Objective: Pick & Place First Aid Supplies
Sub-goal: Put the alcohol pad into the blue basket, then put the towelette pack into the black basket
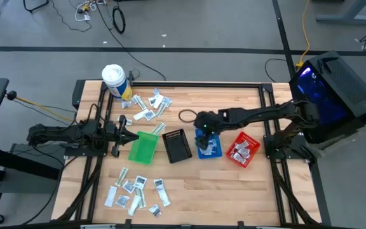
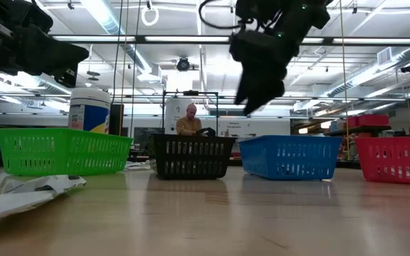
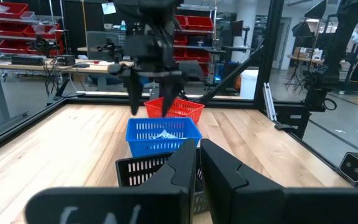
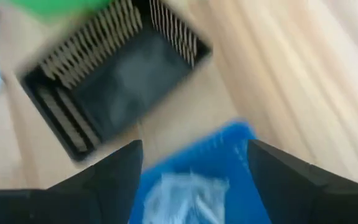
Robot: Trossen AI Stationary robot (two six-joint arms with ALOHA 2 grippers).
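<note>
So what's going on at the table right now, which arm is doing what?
The right gripper hangs open over the blue bin, which already holds white sachets; nothing sits between its fingers. The left gripper waits shut beside the green bin, holding nothing. The red bin also has packets in it, and the black bin looks empty. Two scatters of loose packets remain on the table, one near the white tub and one at the front edge.

Smooth pale wood table (image 1: 234, 184); slotted plastic blue bin (image 2: 290, 156); crinkly glossy sachets (image 1: 135, 191).
</note>
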